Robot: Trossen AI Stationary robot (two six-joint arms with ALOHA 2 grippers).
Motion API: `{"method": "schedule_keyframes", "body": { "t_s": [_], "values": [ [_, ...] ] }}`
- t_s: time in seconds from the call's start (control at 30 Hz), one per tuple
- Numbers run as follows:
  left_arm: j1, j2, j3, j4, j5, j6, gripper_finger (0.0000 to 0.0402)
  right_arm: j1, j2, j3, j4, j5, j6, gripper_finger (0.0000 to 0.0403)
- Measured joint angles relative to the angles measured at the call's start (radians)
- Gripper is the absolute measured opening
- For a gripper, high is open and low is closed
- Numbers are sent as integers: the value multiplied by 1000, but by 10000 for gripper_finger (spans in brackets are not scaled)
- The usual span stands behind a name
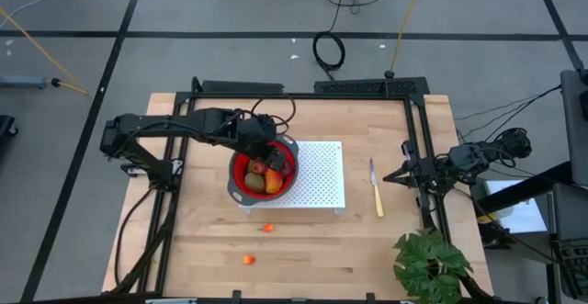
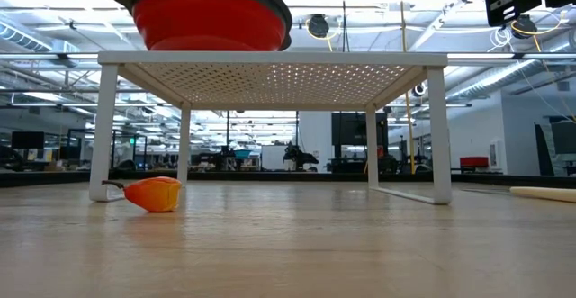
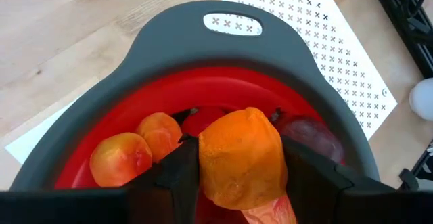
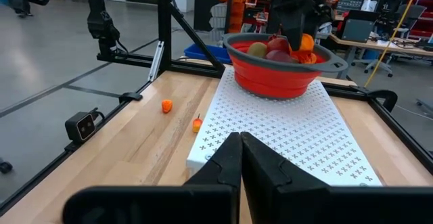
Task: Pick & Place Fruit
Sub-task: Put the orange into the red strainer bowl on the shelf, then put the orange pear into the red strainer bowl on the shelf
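A red bowl with a grey rim (image 1: 241,183) stands on the left part of a white perforated stand (image 1: 317,171). In it lie several fruit: a yellow-red piece (image 3: 120,160), an orange-red one (image 3: 161,129) and a dark red ball (image 3: 316,137). My left gripper (image 3: 241,176) hangs over the bowl, half open around an orange fruit piece (image 3: 240,153). Two tiny orange bits (image 1: 267,228) (image 1: 249,260) lie on the table in front of the stand. My right gripper (image 4: 240,156) waits shut at the table's right edge, touching nothing. My left gripper has the orange fruit piece between its two fingers. The fingers come slanting down from the table's left side. The piece sits between them above the other fruit inside the bowl; whether its underside rests on them is hidden.
A yellow-handled knife (image 1: 376,189) lies on the table right of the stand. A green leafy plant (image 1: 430,265) stands at the near right corner. A black frame (image 1: 418,148) borders the table's far and side edges. Bare wood lies in front of the stand.
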Motion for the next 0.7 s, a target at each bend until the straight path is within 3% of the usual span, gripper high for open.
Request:
{"method": "schedule_keyframes", "body": {
  "t_s": [0.2,0.33,0.53,0.7],
  "values": [
    [2,0,0,0,1,0,225,0,0,0,0,0,3,0],
    [32,-30,0,0,49,-3,233,0,0,0,0,0,3,0],
    [45,-135,0,22,42,-48,204,0,0,0,1,0,3,0],
    [-35,-199,0,130,34,-117,160,0,0,0,1,-1,3,0]
  ]
}}
